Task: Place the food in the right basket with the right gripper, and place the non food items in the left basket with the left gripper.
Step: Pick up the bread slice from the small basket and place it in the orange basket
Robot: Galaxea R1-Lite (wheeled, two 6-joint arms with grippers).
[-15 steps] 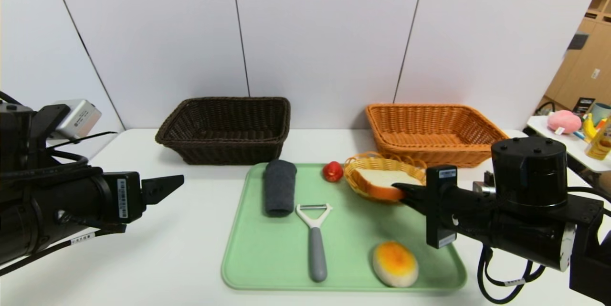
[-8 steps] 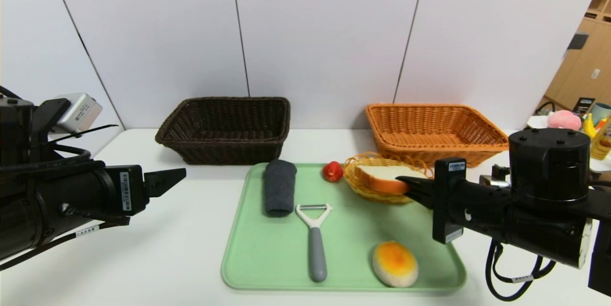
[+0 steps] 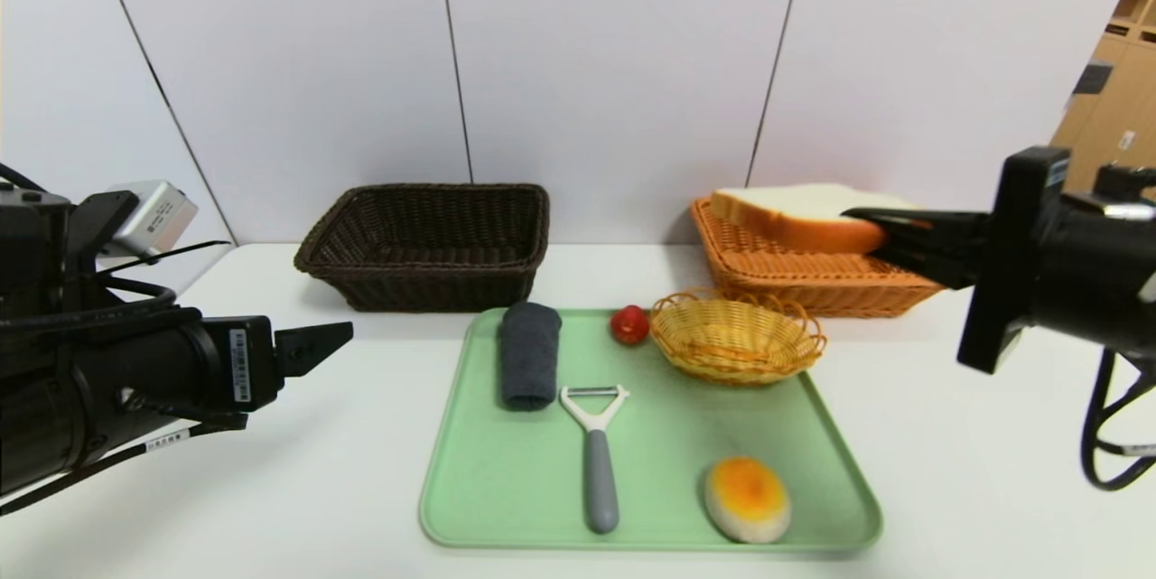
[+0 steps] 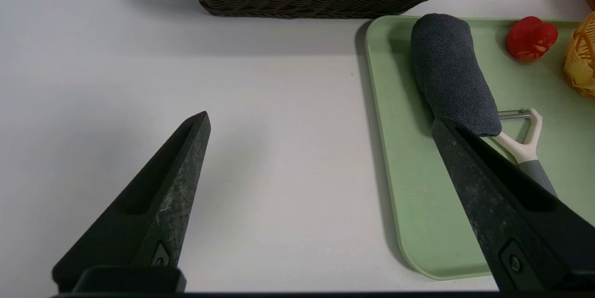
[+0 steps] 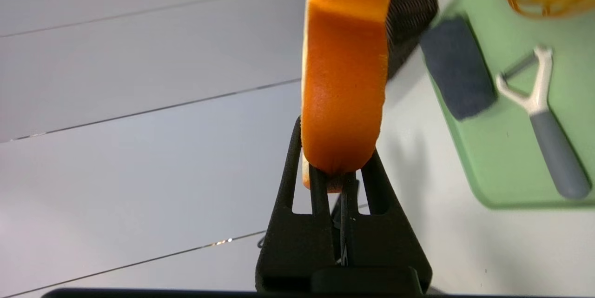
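Note:
My right gripper (image 3: 880, 225) is shut on the white bread slice (image 3: 799, 210), holding it flat in the air in front of the orange-brown right basket (image 3: 813, 283). In the right wrist view the slice's tan crust (image 5: 344, 79) sits pinched in that gripper (image 5: 337, 168). The oval bun (image 3: 747, 498), the grey rolled cloth (image 3: 529, 353), the peeler (image 3: 594, 448) and the small red round thing (image 3: 629, 324) lie on the tray. My left gripper (image 3: 312, 349) (image 4: 320, 119) hangs open over bare table, left of the cloth (image 4: 451, 72). The dark left basket (image 3: 424, 245) holds nothing.
A green tray (image 3: 488, 489) lies at the table's front centre. On its far right corner stands a small yellow wicker basket (image 3: 736, 346) with nothing in it. Both big baskets stand at the back against the white wall.
My right gripper has lifted the bread slice out of the small yellow basket and carried it almost straight up. The left arm has barely moved.

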